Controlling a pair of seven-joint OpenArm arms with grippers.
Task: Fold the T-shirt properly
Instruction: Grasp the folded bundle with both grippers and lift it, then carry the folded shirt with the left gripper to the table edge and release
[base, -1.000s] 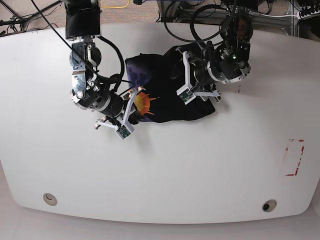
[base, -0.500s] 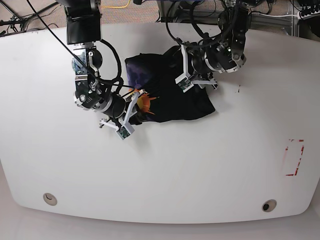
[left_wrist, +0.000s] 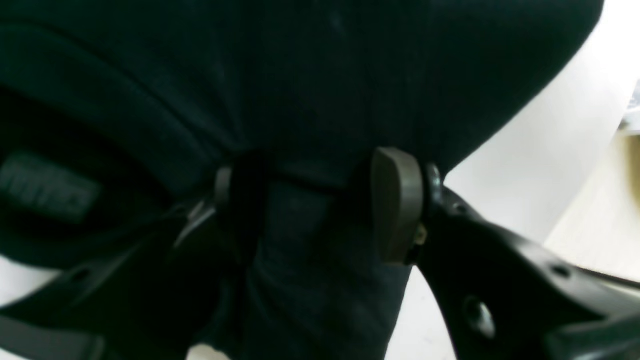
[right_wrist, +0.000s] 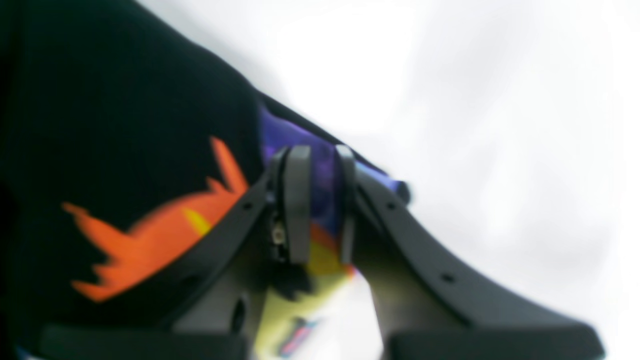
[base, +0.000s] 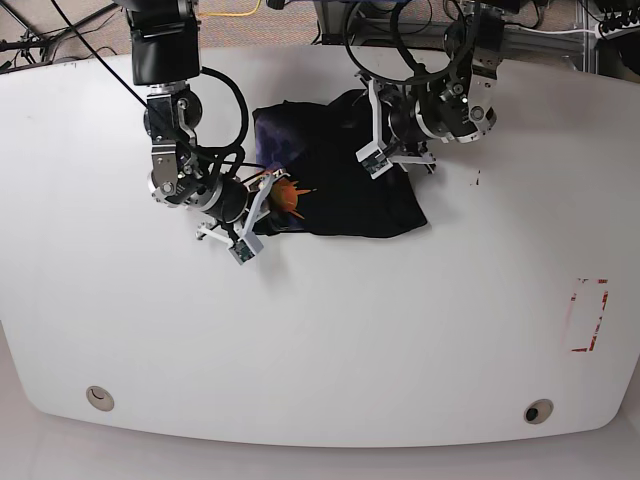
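Right gripper (right_wrist: 317, 200): jaws nearly closed, pinching the printed purple-orange edge of the T-shirt (base: 340, 185). Left gripper (left_wrist: 320, 205): jaws partly apart, a thick fold of black cloth clamped between them. Shirt bunched at table (base: 320, 330) 12 o'clock, between both arms.

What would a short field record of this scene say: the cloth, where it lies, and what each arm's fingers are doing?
Item: black T-shirt with an orange flame print, bunched up
Surface: white table
Right fingers: shut on the printed edge of the T-shirt
Left fingers: set apart around a black fold of the T-shirt
Fold state: not yet a flat, neat fold
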